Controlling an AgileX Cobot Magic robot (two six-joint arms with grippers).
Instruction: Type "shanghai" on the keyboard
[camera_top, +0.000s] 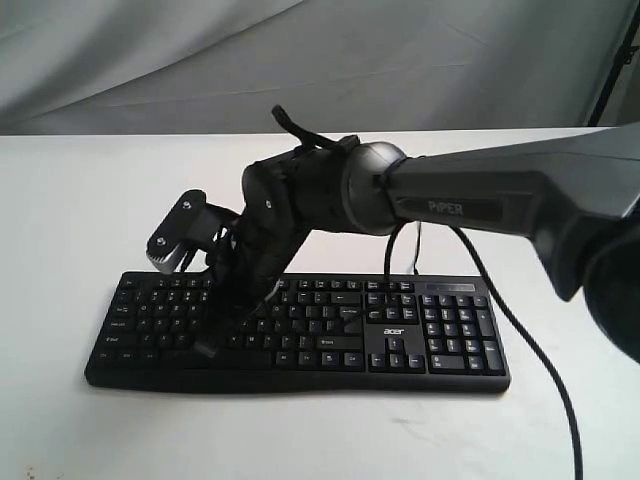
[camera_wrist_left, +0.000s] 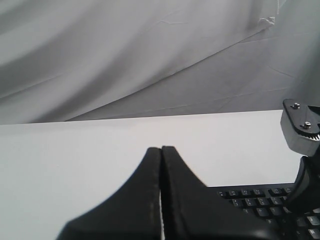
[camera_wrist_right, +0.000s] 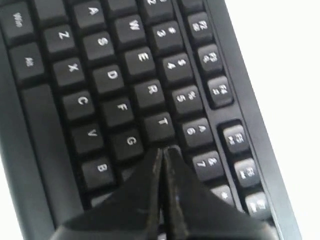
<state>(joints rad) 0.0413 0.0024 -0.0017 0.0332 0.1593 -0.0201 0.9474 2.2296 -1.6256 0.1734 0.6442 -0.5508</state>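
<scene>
The wide black keyboard (camera_top: 430, 330) with white legends lies across the white table, its number pad on the right. My right arm reaches over the middle to the keyboard's left half. My right gripper (camera_top: 225, 325) is shut and points down at the letter keys. In the right wrist view its closed tips (camera_wrist_right: 162, 150) sit just past the G and T keys, hiding the key beneath; whether they touch it I cannot tell. The keyboard (camera_wrist_right: 107, 75) fills that view. My left gripper (camera_wrist_left: 161, 148) is shut, empty, and held above bare table beside the keyboard's corner (camera_wrist_left: 255, 202).
The white table (camera_top: 80, 200) ends at a grey cloth backdrop (camera_top: 300, 60). A black cable (camera_top: 540, 370) runs from behind the keyboard past its right end to the table's front. The right arm's wrist camera (camera_top: 175, 235) juts out over the keyboard's left rear.
</scene>
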